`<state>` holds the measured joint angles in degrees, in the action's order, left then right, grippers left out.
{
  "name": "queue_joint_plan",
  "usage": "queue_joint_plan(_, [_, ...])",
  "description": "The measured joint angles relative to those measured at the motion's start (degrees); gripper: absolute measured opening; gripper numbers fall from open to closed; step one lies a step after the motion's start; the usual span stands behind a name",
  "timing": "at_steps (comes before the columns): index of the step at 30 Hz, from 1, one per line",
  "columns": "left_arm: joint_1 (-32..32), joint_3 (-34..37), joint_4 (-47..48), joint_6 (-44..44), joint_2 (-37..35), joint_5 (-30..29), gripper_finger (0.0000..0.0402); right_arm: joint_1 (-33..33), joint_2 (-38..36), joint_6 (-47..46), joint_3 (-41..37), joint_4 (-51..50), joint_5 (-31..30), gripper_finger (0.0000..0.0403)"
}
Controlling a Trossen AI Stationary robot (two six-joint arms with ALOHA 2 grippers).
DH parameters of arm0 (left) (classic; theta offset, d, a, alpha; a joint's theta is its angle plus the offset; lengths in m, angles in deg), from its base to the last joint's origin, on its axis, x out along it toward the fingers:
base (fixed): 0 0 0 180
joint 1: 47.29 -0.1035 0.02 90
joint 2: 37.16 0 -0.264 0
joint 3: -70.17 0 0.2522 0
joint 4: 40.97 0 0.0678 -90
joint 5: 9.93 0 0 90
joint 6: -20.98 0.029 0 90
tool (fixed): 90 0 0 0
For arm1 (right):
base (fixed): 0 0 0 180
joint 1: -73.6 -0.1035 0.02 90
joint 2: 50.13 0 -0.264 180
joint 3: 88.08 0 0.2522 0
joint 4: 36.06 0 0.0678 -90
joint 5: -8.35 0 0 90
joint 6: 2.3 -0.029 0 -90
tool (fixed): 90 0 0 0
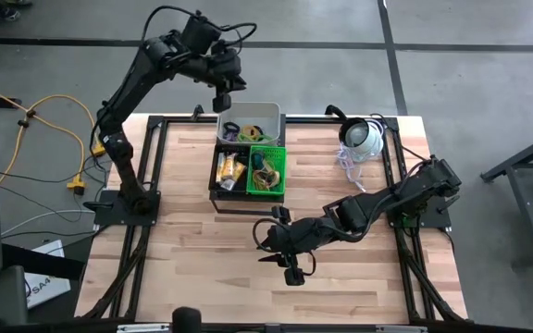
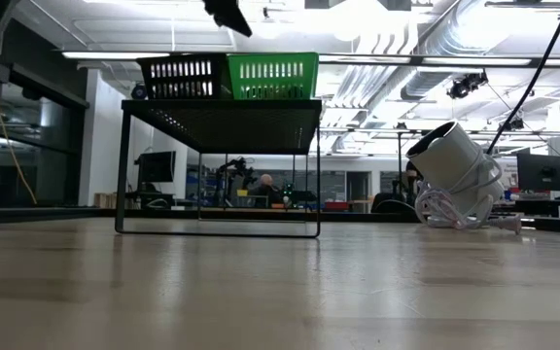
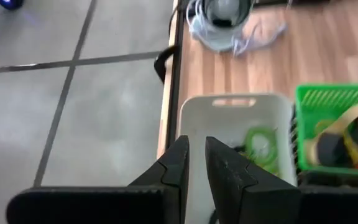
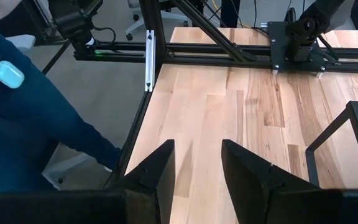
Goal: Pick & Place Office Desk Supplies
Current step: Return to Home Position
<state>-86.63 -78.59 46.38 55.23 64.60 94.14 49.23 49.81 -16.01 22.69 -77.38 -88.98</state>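
Office desk supplies (image 1: 265,172) in bins (image 1: 282,176) — left end effector (image 3: 196,142) narrow, empty; right end effector (image 4: 197,146) wider, empty.

A robotics lab or workshop is indicated by exposed ceiling ducts (image 2: 411,39) and strip lights (image 2: 115,55), a monitor (image 2: 542,173) in the background, a bare concrete floor (image 1: 322,65) crossed by a yellow cable (image 1: 58,102), and a metal-framed wooden table (image 1: 202,259).

tbl (image 1: 183,268) front-left open – shelf (image 2: 222,112) ctr-back | R pincer (image 1: 263,251) front-ctr | dome (image 1: 363,139) back-right
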Motion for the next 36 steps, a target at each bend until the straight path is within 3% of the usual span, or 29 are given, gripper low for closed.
queue_joint_plan(17, [4.1,0.0,1.5,-27.9,-2.1,1.3,0.0047,0.0,0.0,0.0,0.0,0.0,0.0,0.012])
queue_joint_plan(23, [2.2,0.0,3.2,-27.9,-7.8,6.5,0.0047,0.0,0.0,0.0,0.0,0.0,0.0,0.012])
queue_joint_plan(36, [2.6,1.2,9.8,-28.3,-14.2,7.9,0.0047,0.0,0.0,0.0,0.0,0.0,0.0,0.012])
